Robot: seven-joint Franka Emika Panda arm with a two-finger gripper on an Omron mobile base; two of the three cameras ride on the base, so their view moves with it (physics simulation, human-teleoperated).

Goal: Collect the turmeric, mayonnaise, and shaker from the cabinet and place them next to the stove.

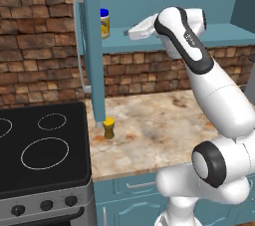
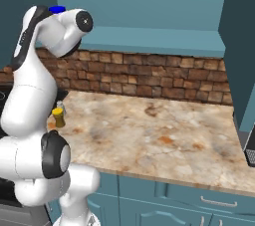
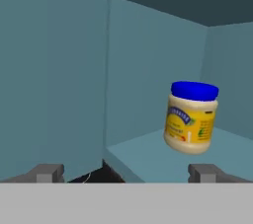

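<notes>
The mayonnaise is a squat pale jar with a blue lid and yellow label. It stands upright at the left end of the teal cabinet's shelf. My gripper reaches in at shelf height just right of the jar, not touching it. In the hand view the gripper is open and empty, with the mayonnaise ahead and right of centre. Its blue lid peeks over my arm. The turmeric stands on the counter beside the stove. A small pale shape behind it could be the shaker; I cannot tell.
The cabinet's tall narrow door hangs open left of the jar, its lower end just above the turmeric. The marble counter runs right from the stove to a brick back wall. A dark appliance edge sits at the far right.
</notes>
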